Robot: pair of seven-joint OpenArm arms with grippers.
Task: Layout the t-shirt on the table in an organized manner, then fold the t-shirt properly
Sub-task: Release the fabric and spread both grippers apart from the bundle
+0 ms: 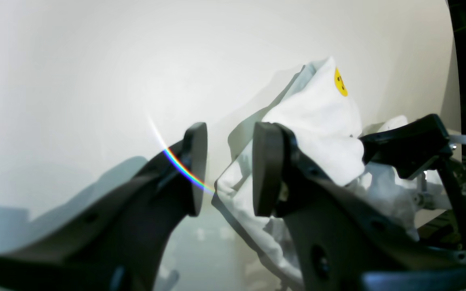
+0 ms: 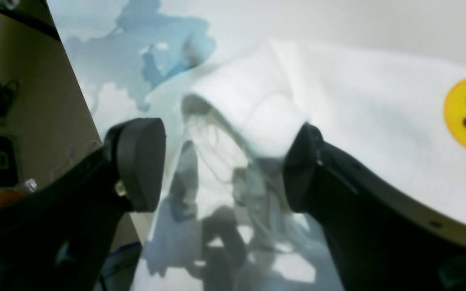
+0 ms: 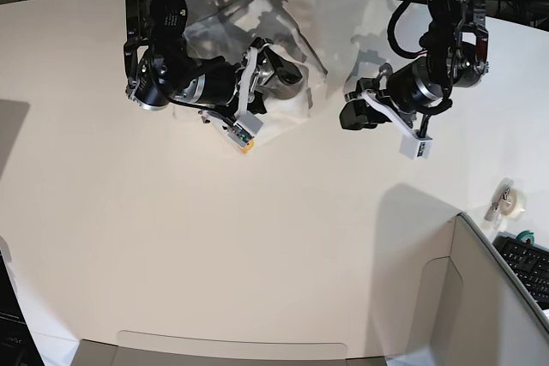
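The table (image 3: 214, 246) is the largest thing here: a smooth white top with a curved far edge, running past both side edges of the base view. Most of it is bare, from the middle down to the near edge and out to the left edge. Beyond the far edge lies a dark strip of cables. At the near right corner stands a grey bin (image 3: 467, 297), and just past it a keyboard (image 3: 527, 263) and a roll of tape (image 3: 512, 201) lie by the right edge.

The t-shirt (image 3: 287, 83) lies bunched in a small heap close to the far edge, left of centre, with the right arm lying over much of it. A yellow smiling face is printed on the cloth.

The right gripper (image 2: 225, 161) stands wide open at the heap; one finger (image 2: 301, 169) lies against a rolled fold of cloth, the other is apart from it.

The left gripper (image 1: 229, 169) hangs above bare table to the right of the heap, well apart from the bin. Its jaws are partly open with nothing between them, and the cloth lies just beyond one finger (image 1: 267, 169).
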